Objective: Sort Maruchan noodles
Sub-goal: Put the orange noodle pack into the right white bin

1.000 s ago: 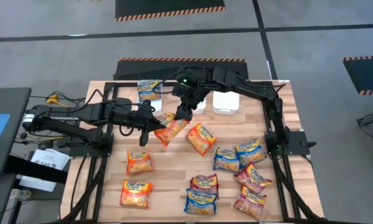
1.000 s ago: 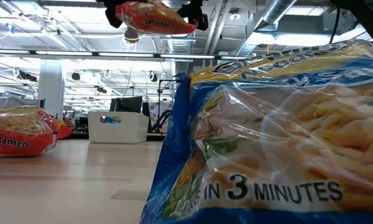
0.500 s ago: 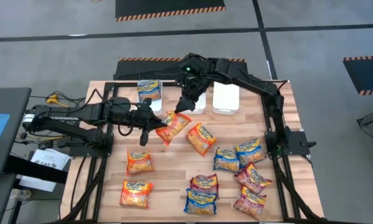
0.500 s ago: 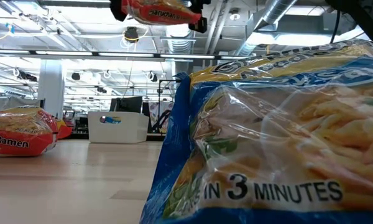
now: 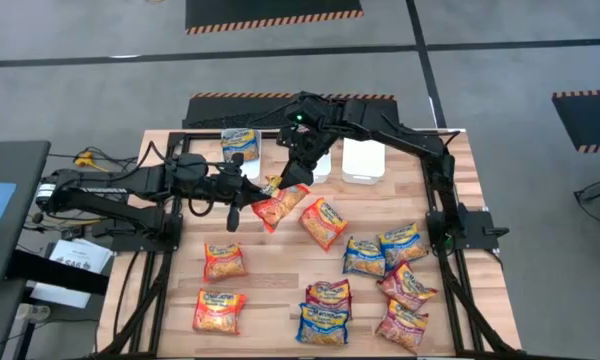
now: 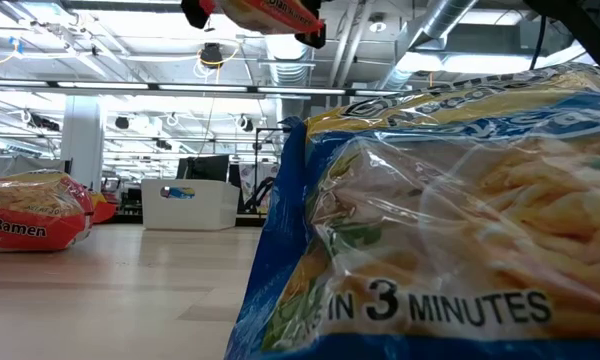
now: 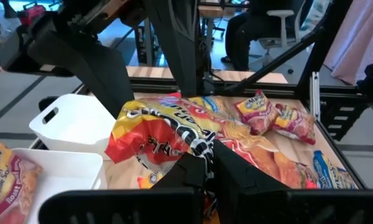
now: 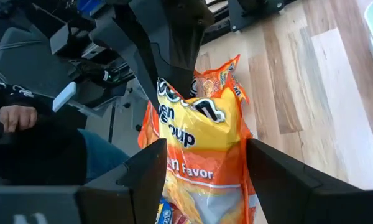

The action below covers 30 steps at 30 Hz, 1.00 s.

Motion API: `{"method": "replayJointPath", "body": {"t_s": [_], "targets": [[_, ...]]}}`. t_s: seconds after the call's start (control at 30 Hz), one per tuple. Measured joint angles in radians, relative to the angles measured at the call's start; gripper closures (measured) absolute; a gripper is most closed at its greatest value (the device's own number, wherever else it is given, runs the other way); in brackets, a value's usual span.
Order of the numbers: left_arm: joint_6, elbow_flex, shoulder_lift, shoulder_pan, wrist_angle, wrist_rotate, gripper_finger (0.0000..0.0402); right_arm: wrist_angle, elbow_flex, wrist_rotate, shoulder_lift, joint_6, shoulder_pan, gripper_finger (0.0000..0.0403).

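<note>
You can see the big wooden table [image 5: 280,290] with three white plastic bins [image 5: 362,160] along its far edge. One bin holds a blue noodle packet [image 5: 240,143]. About ten more shiny flat noodle packets [image 5: 325,222] in orange, blue and maroon lie spread over the table. Your left hand [image 5: 252,203] is shut tight on one end of an orange shiny noodle packet [image 5: 280,203], held up in the air near the bins. Your right hand [image 5: 292,176] has its fingers spread wide around the other end of that same packet.
</note>
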Motion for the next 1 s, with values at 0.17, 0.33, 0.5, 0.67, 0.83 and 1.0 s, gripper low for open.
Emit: {"method": "replayJointPath", "body": {"t_s": [0.17,0.33,0.5,0.67,0.83,1.0], "targets": [[-0.004,0.000,0.000,0.000,-0.019,-0.003,0.0401,0.002,0.000,0.013,-0.003,0.032,-0.026,0.0158],[-0.003,0.000,0.000,0.000,-0.014,-0.001,0.0401,0.003,0.000,0.003,-0.008,0.055,-0.069,0.0158],[0.015,0.000,0.000,0.000,-0.013,0.001,0.0401,0.007,0.000,-0.080,-0.002,0.070,-0.079,0.0159],[0.027,0.000,0.000,0.000,-0.012,0.002,0.0401,0.016,0.000,-0.095,0.001,0.052,-0.059,0.0159],[0.041,0.000,0.000,-0.001,-0.011,0.001,0.0401,0.017,0.000,-0.092,0.001,0.043,-0.039,0.0159],[0.049,0.000,0.000,-0.001,0.011,-0.004,0.0401,0.022,0.000,-0.027,0.001,0.043,-0.021,0.0159]]}}
